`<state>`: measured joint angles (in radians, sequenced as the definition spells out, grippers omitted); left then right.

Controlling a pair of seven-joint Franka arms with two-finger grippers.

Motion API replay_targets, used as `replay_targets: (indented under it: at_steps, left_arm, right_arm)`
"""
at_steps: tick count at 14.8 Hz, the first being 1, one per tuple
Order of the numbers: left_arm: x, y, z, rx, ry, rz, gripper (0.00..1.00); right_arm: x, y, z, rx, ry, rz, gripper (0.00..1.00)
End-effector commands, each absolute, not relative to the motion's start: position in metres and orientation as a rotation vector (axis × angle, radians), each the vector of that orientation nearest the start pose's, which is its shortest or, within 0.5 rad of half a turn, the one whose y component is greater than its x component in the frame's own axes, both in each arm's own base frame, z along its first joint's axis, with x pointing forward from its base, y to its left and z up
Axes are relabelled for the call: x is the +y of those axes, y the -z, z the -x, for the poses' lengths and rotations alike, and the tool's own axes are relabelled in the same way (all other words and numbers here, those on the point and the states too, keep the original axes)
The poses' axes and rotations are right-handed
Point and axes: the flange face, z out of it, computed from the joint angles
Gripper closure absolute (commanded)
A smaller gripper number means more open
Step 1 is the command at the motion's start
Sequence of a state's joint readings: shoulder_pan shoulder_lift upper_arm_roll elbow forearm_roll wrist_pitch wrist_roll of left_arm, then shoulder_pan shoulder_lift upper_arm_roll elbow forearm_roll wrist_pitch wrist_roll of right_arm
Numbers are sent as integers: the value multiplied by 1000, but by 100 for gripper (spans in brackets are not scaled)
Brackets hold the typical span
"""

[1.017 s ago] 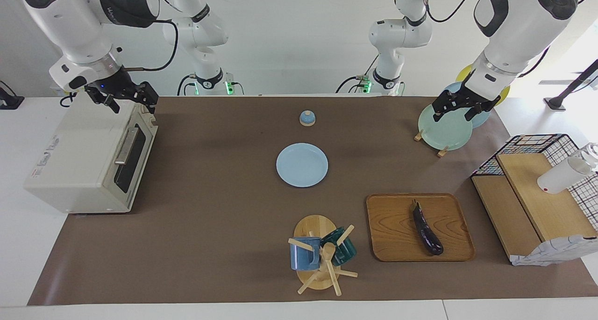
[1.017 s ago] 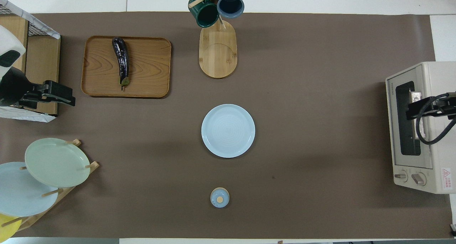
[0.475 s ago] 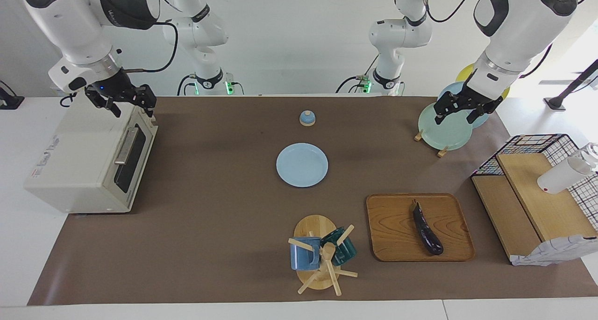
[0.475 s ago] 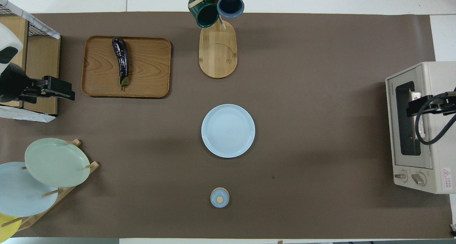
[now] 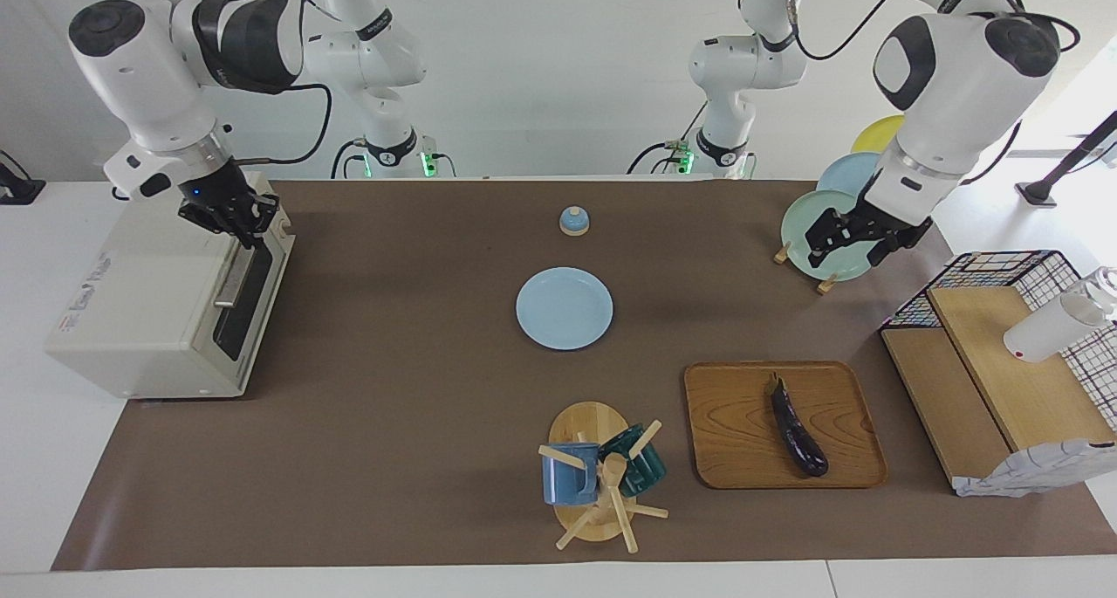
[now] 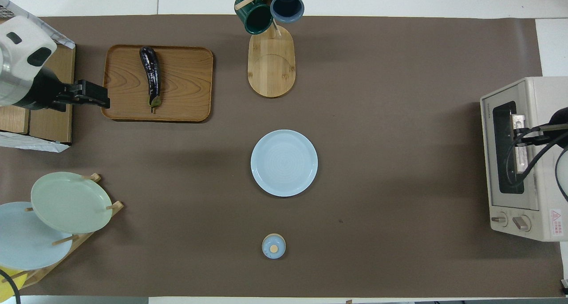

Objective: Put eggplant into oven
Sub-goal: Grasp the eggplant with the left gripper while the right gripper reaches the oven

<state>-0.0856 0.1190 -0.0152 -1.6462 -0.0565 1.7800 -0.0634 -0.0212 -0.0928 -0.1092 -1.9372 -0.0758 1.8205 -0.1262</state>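
Note:
The eggplant [image 5: 796, 428] [image 6: 151, 75], dark purple with a green cap, lies on a wooden tray [image 5: 733, 423] [image 6: 186, 86]. The cream oven [image 5: 148, 301] [image 6: 543, 193] stands at the right arm's end of the table. Its glass door is shut and its silver handle [image 5: 237, 271] [image 6: 519, 155] is across the front. My right gripper [image 5: 240, 221] [image 6: 528, 135] is nearly closed, over the oven's top front edge, just above the handle. My left gripper [image 5: 851, 249] [image 6: 100, 101] is open and empty, in the air over the mat beside the tray.
A light blue plate [image 5: 564, 308] [image 6: 284, 163] lies mid-table. A mug tree [image 5: 602, 476] [image 6: 270, 60] stands beside the tray. A plate rack [image 5: 829, 223] [image 6: 66, 202] and a wire shelf [image 5: 1003, 362] [image 6: 51, 126] stand at the left arm's end. A small blue lid [image 5: 573, 221] [image 6: 273, 246] lies near the robots.
My left gripper has come lower and closer to the tray. My right gripper has turned and dropped toward the oven door's top edge.

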Motion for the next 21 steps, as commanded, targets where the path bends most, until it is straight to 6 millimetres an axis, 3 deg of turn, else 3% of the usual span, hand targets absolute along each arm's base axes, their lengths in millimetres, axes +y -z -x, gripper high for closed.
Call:
replay_targets:
  at_steps: [1,3,6,9,14,15,18,21]
  left_arm:
    - [-69,-485,-635,51,29,3181,0]
    - [-66,-455,-659,95,65,3177,0]
    - [-78,-393,-692,131,123,3180,0]
    - [-89,-353,-722,149,176,3177,0]
    - [-90,-338,-728,139,288,3180,0]
    - [-91,-326,-723,140,279,3180,0]
    - [-103,-317,-715,163,246,3185,0]
    - [-107,-312,-708,161,213,3196,1]
  right_arm:
    - [-96,-504,-518,55,-32,3227,100]
    - [-102,-497,-517,64,-28,3231,100]
    - [-106,-487,-515,73,-34,3228,100]
    - [-119,-472,-507,100,-53,3224,100]
    - [-117,-465,-504,83,-68,3221,100]
    - [-110,-462,-505,81,-73,3220,100]
    - [-81,-451,-515,35,-16,3214,100]
    - [-70,-432,-522,2,0,3214,100]
